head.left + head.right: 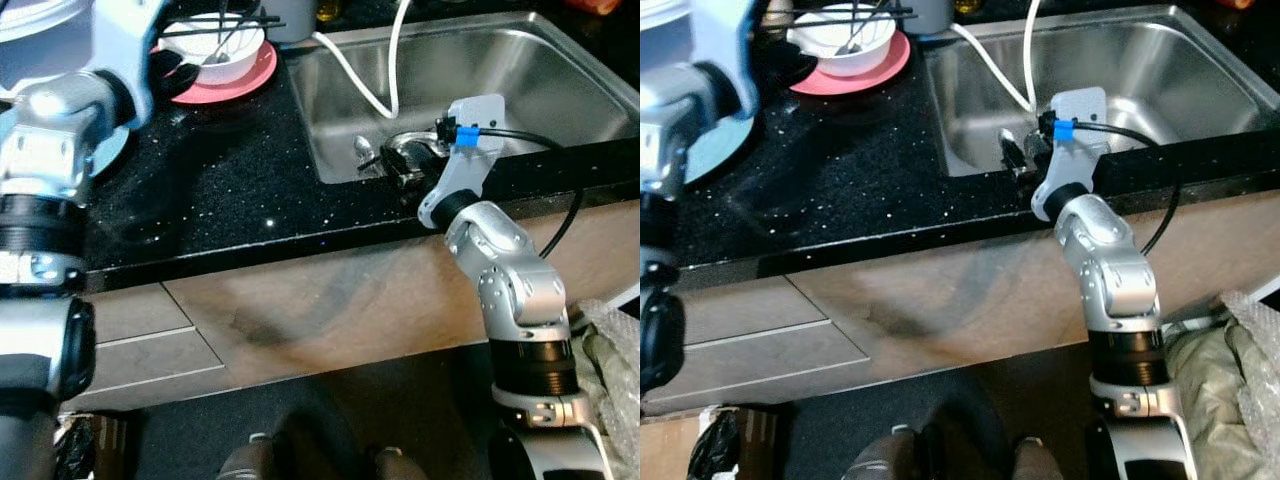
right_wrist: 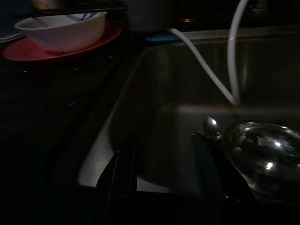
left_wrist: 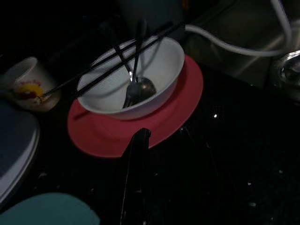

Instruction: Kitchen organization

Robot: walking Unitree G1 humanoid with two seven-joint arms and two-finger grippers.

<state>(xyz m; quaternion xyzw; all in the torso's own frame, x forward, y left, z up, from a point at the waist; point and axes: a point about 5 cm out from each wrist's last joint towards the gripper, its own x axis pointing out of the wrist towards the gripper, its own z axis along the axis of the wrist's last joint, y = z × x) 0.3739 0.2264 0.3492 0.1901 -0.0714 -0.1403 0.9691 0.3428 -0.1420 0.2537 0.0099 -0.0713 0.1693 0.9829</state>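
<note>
The right gripper hangs over the near rim of the sink, fingers parted and empty, a shiny metal bowl just beside one finger. The left gripper, its opening unclear, hovers over the black tabletop just short of the white bowl on a red plate.

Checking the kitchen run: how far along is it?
Nothing looks done. The white bowl with spoon and chopsticks sits on the red plate on the counter. Right gripper, open, is at the sink's near edge beside a metal piece. Left gripper hovers near the plate. Everything remains.
</note>
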